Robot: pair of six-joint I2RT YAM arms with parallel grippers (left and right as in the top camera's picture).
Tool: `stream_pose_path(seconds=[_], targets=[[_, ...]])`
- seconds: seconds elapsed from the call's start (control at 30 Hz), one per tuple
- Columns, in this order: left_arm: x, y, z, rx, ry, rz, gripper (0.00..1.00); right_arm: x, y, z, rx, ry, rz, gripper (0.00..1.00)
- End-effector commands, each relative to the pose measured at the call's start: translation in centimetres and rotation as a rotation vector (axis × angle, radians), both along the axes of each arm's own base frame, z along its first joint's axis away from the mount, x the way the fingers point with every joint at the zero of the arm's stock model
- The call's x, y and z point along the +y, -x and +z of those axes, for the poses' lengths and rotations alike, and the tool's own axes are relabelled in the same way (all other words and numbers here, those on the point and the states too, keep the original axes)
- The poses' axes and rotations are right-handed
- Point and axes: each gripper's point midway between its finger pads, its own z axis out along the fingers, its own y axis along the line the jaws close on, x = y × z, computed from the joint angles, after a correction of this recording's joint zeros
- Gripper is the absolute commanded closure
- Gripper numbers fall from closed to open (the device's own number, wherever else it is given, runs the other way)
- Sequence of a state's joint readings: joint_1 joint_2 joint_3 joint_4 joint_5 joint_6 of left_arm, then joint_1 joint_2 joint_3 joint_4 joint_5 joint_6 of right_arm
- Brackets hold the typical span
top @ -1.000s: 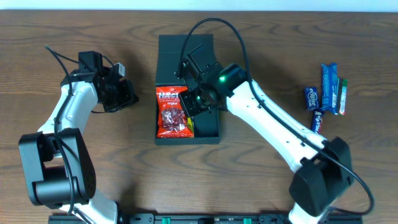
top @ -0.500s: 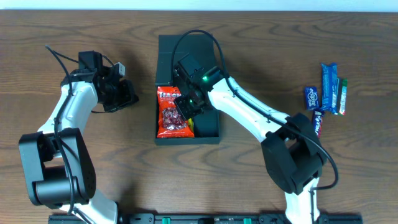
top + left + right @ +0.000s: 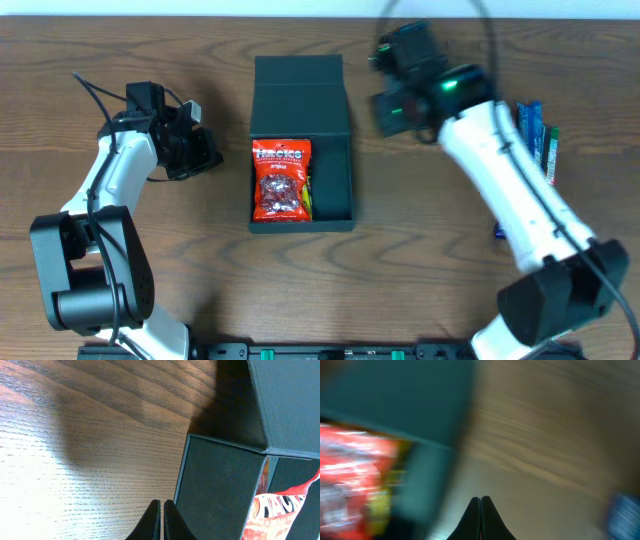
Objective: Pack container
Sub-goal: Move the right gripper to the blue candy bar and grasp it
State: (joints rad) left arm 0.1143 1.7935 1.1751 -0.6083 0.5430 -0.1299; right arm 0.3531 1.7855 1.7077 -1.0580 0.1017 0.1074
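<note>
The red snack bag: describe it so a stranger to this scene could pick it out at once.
On the wooden table, a dark teal container lies open in the middle. The red snack bag lies flat inside it, against its left wall in the overhead view. It alone is red; the loose bars outside are blue or green and white.

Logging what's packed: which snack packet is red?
The big bag lying in the container, in its left half; the bars out on the table at far right are blue or green and white.
</note>
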Motion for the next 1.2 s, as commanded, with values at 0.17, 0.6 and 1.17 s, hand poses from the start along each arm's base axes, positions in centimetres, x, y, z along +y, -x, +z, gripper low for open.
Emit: stream_pose_path(seconds=[0.17, 0.6, 1.17], targets=[[0.2, -0.5, 0.2, -0.013, -0.003, -0.004, 0.94, -17.6, -2.6, -3.4, 0.062, 0.151, -0.388, 0.82], [0.2, -0.5, 0.2, 0.008, 0.009, 0.033, 0.94, -28.3, -2.9, -13.6, 0.216, 0.233, -0.606, 0.32], [0.2, -0.3, 0.1, 0.036, 0.022, 0.070, 0.94, -29.3, -4.5, -17.8, 0.206, 0.116, -0.646, 0.57]])
